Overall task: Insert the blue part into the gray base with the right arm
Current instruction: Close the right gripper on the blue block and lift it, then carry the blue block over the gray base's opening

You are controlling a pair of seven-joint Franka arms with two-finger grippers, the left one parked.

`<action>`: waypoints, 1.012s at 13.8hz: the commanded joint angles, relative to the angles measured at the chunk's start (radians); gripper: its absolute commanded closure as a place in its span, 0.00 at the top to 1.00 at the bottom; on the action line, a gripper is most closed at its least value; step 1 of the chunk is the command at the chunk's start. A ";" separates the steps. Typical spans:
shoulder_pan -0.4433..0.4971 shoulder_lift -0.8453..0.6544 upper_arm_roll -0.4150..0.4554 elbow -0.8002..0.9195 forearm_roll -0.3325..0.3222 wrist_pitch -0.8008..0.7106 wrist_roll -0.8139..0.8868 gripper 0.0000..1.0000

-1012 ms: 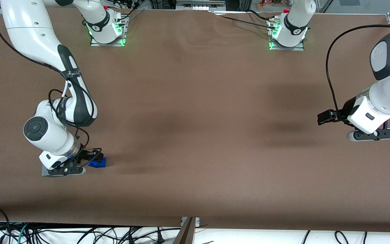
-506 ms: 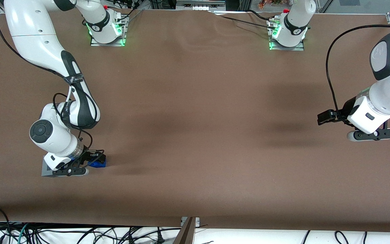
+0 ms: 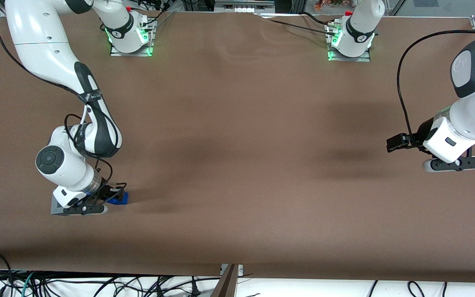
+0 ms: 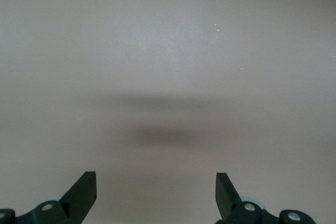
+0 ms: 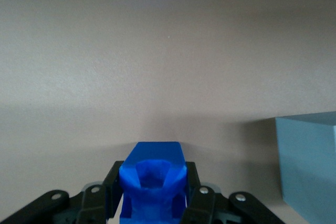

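Beside the gray base [image 5: 310, 166], the hand [image 5: 153, 203] grips the blue part [image 5: 154, 179], bare table [image 3: 262, 165] around

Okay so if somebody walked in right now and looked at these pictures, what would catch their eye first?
Probably the bright blue part, the only vivid colour on the brown table; it sits between the fingers of the right arm's gripper, low at the working arm's end of the table. Next is the gray base right beside it, still without the blue part in it. The green lights at the two arm mounts, farthest from the front camera, also stand out.
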 commanded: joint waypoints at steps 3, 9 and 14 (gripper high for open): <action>-0.044 -0.123 -0.005 0.092 0.020 -0.247 -0.128 0.27; -0.197 -0.109 -0.002 0.200 0.100 -0.378 -0.437 0.27; -0.218 -0.040 -0.007 0.203 0.095 -0.288 -0.469 0.27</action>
